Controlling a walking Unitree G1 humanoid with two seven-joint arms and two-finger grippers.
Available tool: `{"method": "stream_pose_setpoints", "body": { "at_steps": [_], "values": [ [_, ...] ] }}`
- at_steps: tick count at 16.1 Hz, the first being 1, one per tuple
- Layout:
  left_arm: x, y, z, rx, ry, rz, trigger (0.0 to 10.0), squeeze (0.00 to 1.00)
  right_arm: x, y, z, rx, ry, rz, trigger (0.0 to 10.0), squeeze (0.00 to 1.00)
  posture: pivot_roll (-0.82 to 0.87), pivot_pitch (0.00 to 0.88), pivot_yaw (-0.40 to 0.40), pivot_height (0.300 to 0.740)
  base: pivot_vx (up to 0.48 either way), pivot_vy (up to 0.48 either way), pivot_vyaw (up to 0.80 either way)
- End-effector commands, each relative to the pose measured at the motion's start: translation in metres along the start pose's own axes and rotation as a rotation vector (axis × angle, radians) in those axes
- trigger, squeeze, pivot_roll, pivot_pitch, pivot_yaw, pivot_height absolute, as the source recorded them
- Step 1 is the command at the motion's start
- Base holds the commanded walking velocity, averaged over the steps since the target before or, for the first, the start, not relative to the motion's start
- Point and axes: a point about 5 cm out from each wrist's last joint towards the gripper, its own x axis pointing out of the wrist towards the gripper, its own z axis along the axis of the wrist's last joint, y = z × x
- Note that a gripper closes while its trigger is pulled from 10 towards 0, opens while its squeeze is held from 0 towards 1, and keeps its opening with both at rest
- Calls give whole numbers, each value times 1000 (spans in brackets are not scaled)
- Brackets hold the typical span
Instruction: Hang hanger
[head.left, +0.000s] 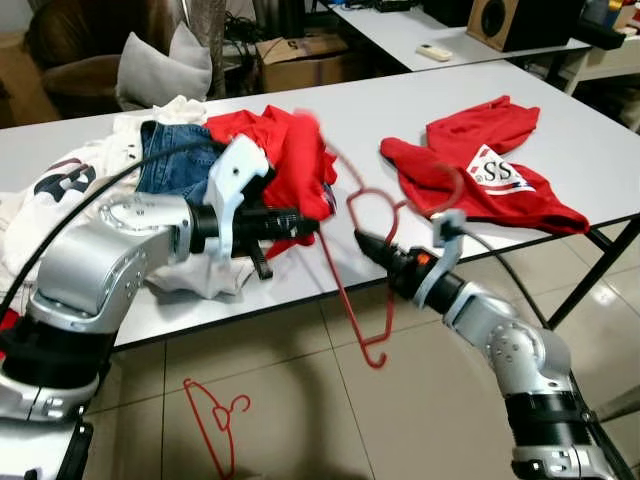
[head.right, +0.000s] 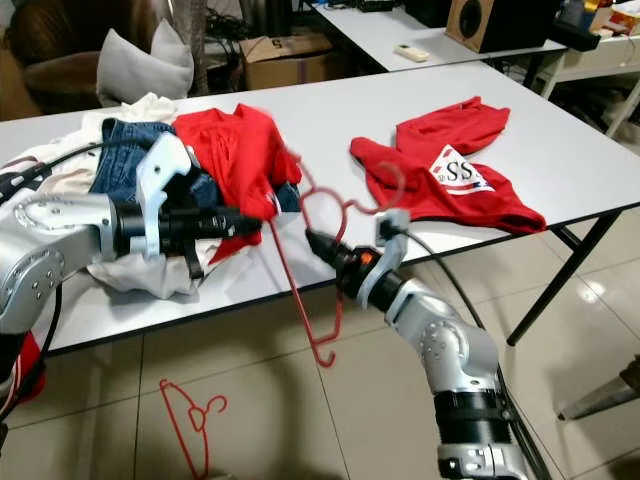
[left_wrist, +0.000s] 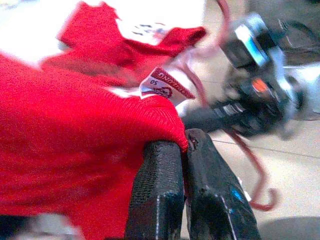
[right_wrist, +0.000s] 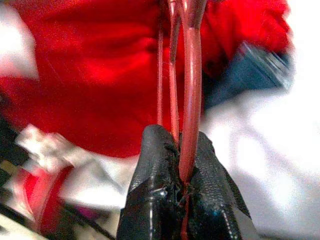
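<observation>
The red hanger (head.left: 365, 262) is pinched in the right hand (head.left: 358, 238) off the counter (head.left: 560, 130) edge, while the red shirt (head.left: 296, 160) is clamped in the left hand (head.left: 316, 226) — apparently so the garment can be threaded on.

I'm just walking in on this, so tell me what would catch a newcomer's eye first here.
The red wire hanger dangling off the white table's front edge, pinched in the right gripper. Beside it, the left gripper is shut on the red garment atop the clothes pile. A second red shirt lies flat to the right, and another red hanger lies on the tiled floor.
</observation>
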Motion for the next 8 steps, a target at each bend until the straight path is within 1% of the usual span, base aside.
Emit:
{"method": "stream_pose_setpoints", "body": {
  "at_steps": [1, 2, 4, 5, 6, 7, 8],
  "values": [
    [-11, 15, 0, 109, 72, 116, 0, 0, 1, -8, -1, -53, 68, -101, 10000, 0, -77, 0, 56, 740, 0, 0, 0],
    [-16, 19, -4, 133, 121, 149, 0, 0, -2, -12, 1, -92, 95, -137, 10000, 0, -77, 0, 56, 740, 0, 0, 0],
    [-20, 22, -7, 164, 162, 173, 0, 0, -4, -15, -2, -154, 152, -156, 10000, 0, -77, 0, 56, 740, 0, 0, 0],
    [-22, 24, -10, 220, 217, 189, 0, 0, -3, -14, -1, -133, 139, -145, 10000, 0, -75, 0, 52, 740, 0, 0, 0],
    [-22, 19, -9, 229, 220, 154, 0, 0, 2, -12, 2, -83, 106, -125, 10000, 0, -71, 0, 49, 740, 0, 0, 0],
    [-18, 12, -9, 234, 210, 98, 0, 0, 9, -8, 2, -45, 92, -88, 10000, 0, -68, 0, 47, 740, 0, 0, 0],
    [-13, 8, -7, 250, 189, 79, 0, 0, 15, -2, 0, 0, 95, -34, 10000, 0, -65, 0, 44, 740, 0, 0, 0]
  ]
}}
